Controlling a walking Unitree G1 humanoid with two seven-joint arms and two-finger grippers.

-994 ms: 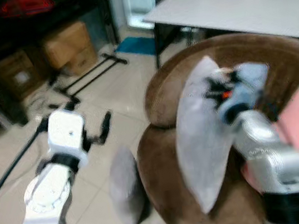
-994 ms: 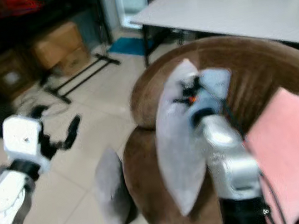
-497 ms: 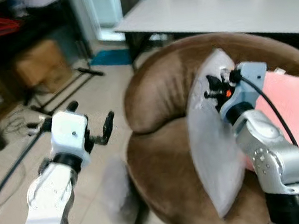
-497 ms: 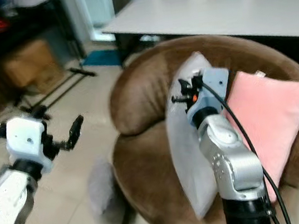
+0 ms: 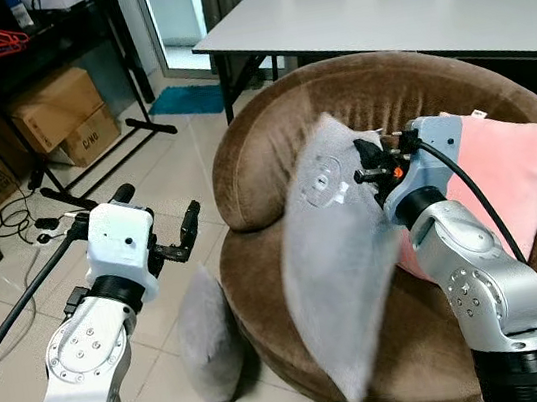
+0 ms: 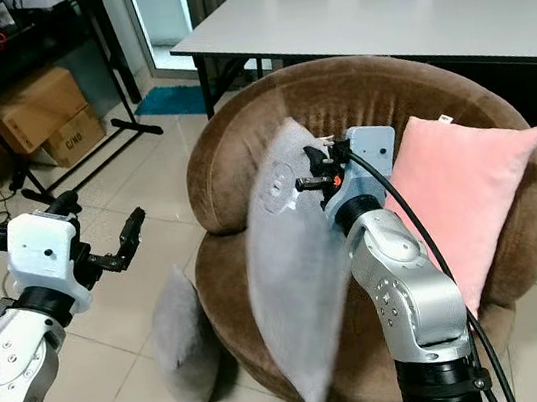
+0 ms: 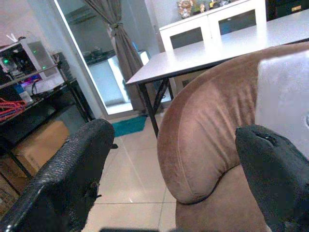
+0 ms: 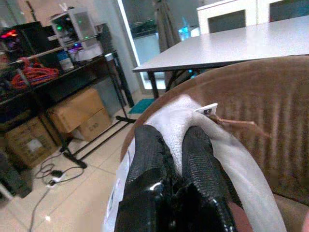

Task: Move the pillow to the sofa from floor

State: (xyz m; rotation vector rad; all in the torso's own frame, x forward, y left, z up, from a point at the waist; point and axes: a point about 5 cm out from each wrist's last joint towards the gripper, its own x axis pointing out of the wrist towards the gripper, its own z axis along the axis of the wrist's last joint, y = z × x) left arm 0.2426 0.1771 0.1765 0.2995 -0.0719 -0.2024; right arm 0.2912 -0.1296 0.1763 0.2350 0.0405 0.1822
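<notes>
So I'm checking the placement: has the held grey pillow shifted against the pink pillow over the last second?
Yes. The grey pillow, pinched by the right tool, has swung away from the pink pillow, toward the sofa's left side.

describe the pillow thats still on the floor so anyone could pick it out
Find the round brown sofa. On the tiled floor, leaning against its front left, stands a small grey pillow. Unlike the grey one pinched by the right gripper or the pink one, it touches the floor.

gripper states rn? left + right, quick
Left gripper: open, holding nothing, out over the floor beside the brown sofa.
Right gripper: shut on the grey pillow, hanging above the sofa seat.
</notes>
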